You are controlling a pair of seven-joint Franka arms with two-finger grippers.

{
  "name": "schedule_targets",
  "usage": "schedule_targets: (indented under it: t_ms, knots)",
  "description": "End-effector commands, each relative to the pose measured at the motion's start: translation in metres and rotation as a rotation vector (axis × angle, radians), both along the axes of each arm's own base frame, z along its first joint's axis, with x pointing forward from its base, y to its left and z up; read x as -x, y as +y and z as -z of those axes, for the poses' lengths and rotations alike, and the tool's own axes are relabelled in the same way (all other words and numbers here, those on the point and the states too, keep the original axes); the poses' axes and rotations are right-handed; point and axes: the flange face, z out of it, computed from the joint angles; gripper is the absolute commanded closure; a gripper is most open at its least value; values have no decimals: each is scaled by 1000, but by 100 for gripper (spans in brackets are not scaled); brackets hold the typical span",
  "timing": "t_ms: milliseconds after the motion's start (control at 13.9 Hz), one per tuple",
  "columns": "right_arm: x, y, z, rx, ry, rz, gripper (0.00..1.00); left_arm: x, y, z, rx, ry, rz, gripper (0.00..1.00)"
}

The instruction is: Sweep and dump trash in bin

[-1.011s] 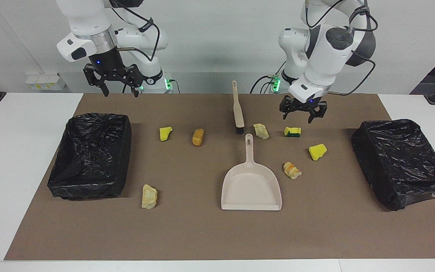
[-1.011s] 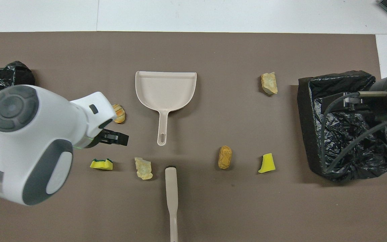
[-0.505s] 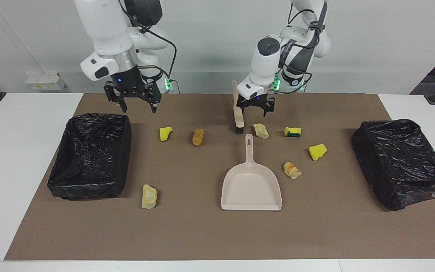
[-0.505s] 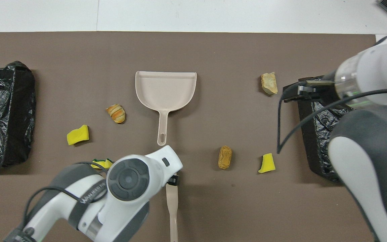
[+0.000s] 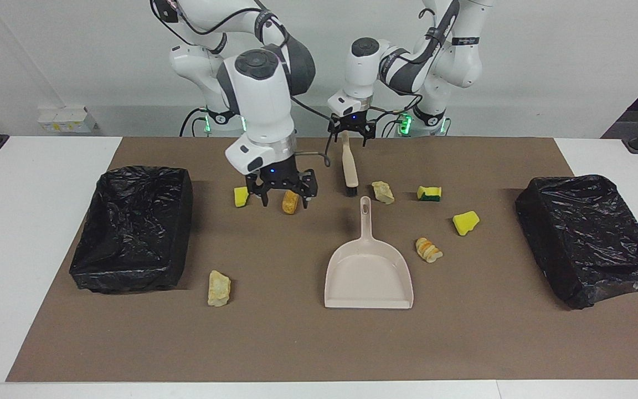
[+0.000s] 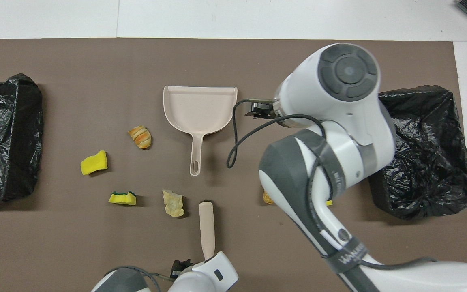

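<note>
- The left tool [image 5: 352,137] has its fingers apart over the upper end of the brush [image 5: 349,166], in the upper middle of the facing view. Half a second ago it hung higher, beside the brush's middle, so it has come down towards the handle. I cannot tell whether it touches the handle yet.
- The right tool [image 5: 284,200] is also spread wide and carries nothing. It has swung in from near the black bin [image 5: 130,227] at the right arm's end and now hangs high beside the dustpan.
- The dustpan [image 5: 369,277] lies untouched at lower centre — mouth away from the robots, handle pointing at the brush head.
- The trash has not moved; all seven scraps are on the brown mat:
  - the pale lump [image 5: 383,192] and green-backed sponge [image 5: 428,193] near the brush head
  - a second yellow chunk [image 5: 466,222] and a striped bread piece [image 5: 428,249] beside the pan
  - another pale lump [image 5: 219,288] low in the frame, near the first bin.
- The second bin [image 5: 590,238] sits at the left arm's end of the worktop.
- Reading: both arms are closing on their implements — sweeping has not started.
</note>
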Motion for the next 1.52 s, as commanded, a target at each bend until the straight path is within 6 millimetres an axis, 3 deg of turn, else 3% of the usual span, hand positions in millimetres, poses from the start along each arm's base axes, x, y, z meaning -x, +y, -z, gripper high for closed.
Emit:
schedule_targets:
  t_ms: [0,72,144,289,433,577,722,794,938,1011,1227,1371,1444]
  knots:
    - [-18,47,16,-9,-11,13,0,26,3,11,43,-12,-46,0]
    - [-17,67,28,-1,-9,21,0,28,2,11,45,-12,-56,6]
    - [-12,89,43,15,-11,25,0,29,1,11,46,-13,-53,18]
    - [3,136,80,22,-32,25,0,28,1,12,43,-12,-55,55]
    - [12,160,103,13,-37,-2,0,28,2,12,38,-9,-56,84]
    - [23,179,124,45,-43,-45,0,29,3,12,28,-3,-69,97]
    - [34,193,136,55,-56,-83,0,30,4,13,4,11,-80,100]
    - [35,193,134,50,-56,-83,0,29,4,13,2,13,-83,100]
    - [34,187,150,35,-51,-76,0,26,7,9,-24,29,-94,100]
    - [37,187,148,24,-57,-79,4,23,9,1,-34,37,-102,100]
    - [41,185,154,30,-44,-78,13,0,35,-16,-66,50,-167,100]
    - [49,185,154,35,-33,-82,29,-7,47,-15,-110,65,-184,100]
    - [49,183,155,37,-28,-76,51,-9,53,-17,-126,66,-190,100]
